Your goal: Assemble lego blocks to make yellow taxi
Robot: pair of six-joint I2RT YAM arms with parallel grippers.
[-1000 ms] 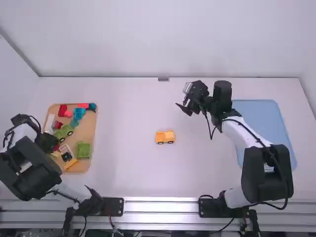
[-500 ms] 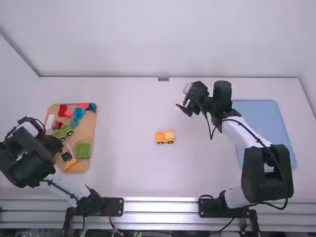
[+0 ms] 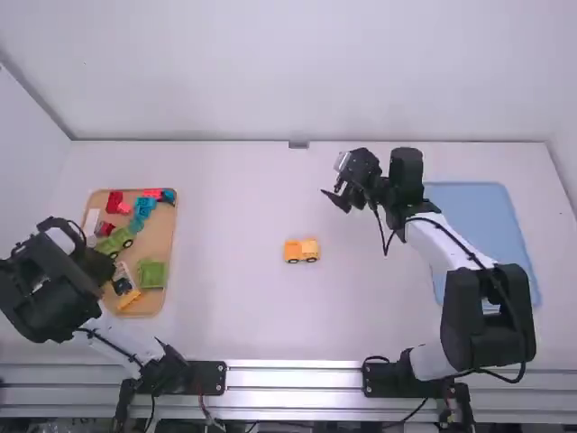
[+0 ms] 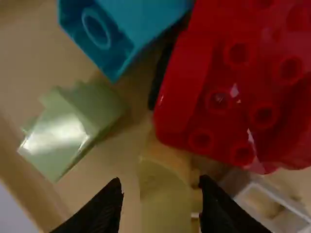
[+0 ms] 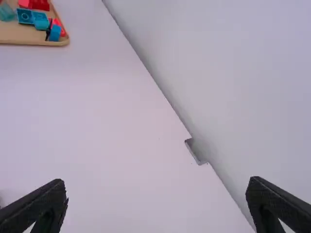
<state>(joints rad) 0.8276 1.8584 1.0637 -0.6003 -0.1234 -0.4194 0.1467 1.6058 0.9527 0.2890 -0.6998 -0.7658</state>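
Fingers (image 4: pixel 108 208) of the left gripper (image 4: pixel 160 182) are parted, and straight between them a yellow block (image 4: pixel 166 199) is seen in the wooden tray (image 3: pixel 170 253)! Nothing is gripped. Fingers on the right gripper (image 5: pixel 156 183) are spread as well, with nothing held. Out on the table (image 3: pixel 230 307), the part-built yellow car (image 3: pixel 302 251) is stood on its wheels.

Trouble could be caused by the crowding: if the fingers are closed off-centre, the block may be tipped or shoved under the red block (image 4: pixel 233 97) pressed close to it. One finger could be snagged on the white frame (image 4: pixel 286 216) beside it, and the wrong piece dragged along.

Around the work, a smooth white tabletop is backed by a plain pale wall (image 3: pixel 297 72); a blue tray (image 3: pixel 478 221) is set towards the right.
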